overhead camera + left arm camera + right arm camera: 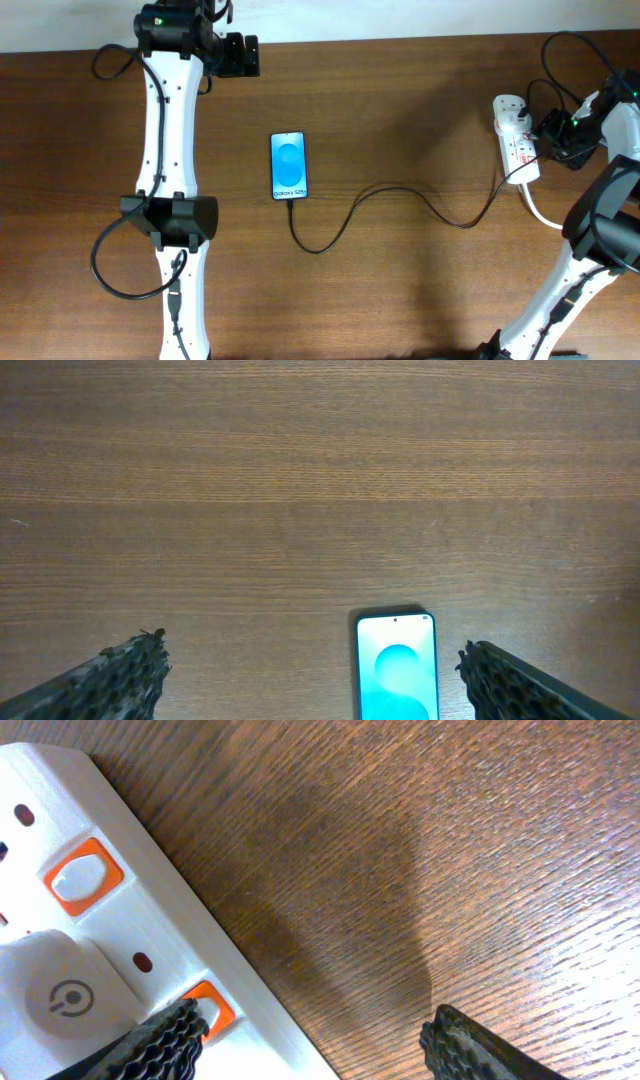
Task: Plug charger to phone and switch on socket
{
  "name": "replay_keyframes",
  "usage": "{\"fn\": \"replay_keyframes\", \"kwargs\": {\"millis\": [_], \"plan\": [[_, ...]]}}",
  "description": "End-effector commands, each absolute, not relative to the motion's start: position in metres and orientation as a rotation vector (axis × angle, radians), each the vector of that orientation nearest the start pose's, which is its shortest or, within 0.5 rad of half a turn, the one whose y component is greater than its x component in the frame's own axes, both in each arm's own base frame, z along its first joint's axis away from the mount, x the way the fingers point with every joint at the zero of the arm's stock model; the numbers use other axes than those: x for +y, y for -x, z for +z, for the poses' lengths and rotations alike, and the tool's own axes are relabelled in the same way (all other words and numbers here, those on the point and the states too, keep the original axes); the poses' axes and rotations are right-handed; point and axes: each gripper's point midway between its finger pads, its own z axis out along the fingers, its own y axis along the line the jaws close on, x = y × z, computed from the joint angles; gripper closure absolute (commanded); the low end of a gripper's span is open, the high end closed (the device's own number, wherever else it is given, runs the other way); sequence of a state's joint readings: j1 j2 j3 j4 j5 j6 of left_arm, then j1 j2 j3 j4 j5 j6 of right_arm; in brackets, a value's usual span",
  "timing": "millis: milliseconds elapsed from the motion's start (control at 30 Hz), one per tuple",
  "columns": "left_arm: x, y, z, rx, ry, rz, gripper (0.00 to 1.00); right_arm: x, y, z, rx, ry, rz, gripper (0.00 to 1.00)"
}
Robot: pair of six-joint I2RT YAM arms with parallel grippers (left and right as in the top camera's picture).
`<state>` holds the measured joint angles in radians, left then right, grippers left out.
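The phone lies face up mid-table, blue screen lit; its top end shows in the left wrist view. The charger is a thin black cable whose end meets the phone's bottom edge; it snakes right to the socket, a white power strip at the far right. In the right wrist view the socket shows orange-red switches and a white adapter. My right gripper is open, its left finger touching the lower switch. My left gripper is open and empty, above the table beyond the phone's top.
A thicker white cord leaves the socket toward the right arm's base. The left arm stretches along the table's left side. The right arm's black cables loop near the socket at the back right edge.
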<state>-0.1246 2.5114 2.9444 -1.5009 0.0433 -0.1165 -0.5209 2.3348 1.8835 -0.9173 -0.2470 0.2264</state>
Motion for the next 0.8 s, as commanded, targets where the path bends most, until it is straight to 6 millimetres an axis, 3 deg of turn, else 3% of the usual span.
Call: {"fn": "replay_keyframes", "kwargs": {"millis": [0, 767], "plan": [[-0.072, -0.544, 0.219, 2.623, -0.014, -0.122, 0.01, -0.189, -0.439, -0.011, 2.82, -0.991, 0.321, 0.25], [-0.072, -0.544, 0.219, 2.623, -0.014, -0.122, 0.01, -0.175, -0.452, -0.01, 2.819, -0.925, 0.318, 0.25]]}}
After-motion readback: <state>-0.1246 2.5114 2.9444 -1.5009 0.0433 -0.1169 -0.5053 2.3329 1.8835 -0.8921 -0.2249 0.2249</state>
